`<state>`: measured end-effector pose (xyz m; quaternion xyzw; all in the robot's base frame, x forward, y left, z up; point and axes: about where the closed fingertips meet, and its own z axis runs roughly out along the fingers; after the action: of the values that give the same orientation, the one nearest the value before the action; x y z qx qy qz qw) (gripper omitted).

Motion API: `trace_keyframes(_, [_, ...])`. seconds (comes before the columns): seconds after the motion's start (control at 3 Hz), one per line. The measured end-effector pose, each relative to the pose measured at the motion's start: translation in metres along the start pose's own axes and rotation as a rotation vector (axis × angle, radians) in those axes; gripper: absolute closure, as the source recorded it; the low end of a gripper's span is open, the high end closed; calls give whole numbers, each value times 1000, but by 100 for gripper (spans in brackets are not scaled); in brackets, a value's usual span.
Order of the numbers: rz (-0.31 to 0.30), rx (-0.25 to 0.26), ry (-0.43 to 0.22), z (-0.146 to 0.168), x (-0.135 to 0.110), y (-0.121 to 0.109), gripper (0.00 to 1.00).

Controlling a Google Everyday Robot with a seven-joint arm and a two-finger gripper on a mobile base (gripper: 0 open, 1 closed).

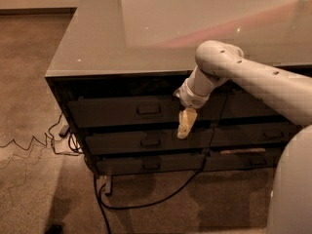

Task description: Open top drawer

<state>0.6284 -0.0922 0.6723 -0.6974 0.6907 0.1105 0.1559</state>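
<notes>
The top drawer (pixel 112 113) is a wide dark grey front just under the counter, flush with the cabinet, with a small rectangular pull handle (pixel 148 110) at its centre. My gripper (pixel 186 125) hangs pointing down in front of the drawer's right end, a short way right of the handle and slightly lower. Its beige fingers are wide open with nothing between them. The tip reaches past the gap above the middle drawer. My white arm (pixel 243 74) comes in from the right.
Middle drawer (pixel 117 143) and bottom drawer (pixel 126 165) lie below, with another drawer column (pixel 253 130) to the right. The grey counter top (pixel 185 23) overhangs. A black cable (pixel 146 201) and cords (pixel 34 143) run over the floor. My white body (pixel 292 189) fills the lower right.
</notes>
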Motion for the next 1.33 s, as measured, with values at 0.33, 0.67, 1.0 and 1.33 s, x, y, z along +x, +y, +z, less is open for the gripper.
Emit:
trace_keyframes(0.33, [17, 29, 44, 9, 6, -6, 0])
trace_keyframes(0.67, [38, 59, 82, 9, 16, -11, 0])
trace_keyframes(1.0, [42, 117, 110, 1, 20, -21, 0])
trace_keyframes(1.33, [42, 147, 120, 1, 22, -32, 0])
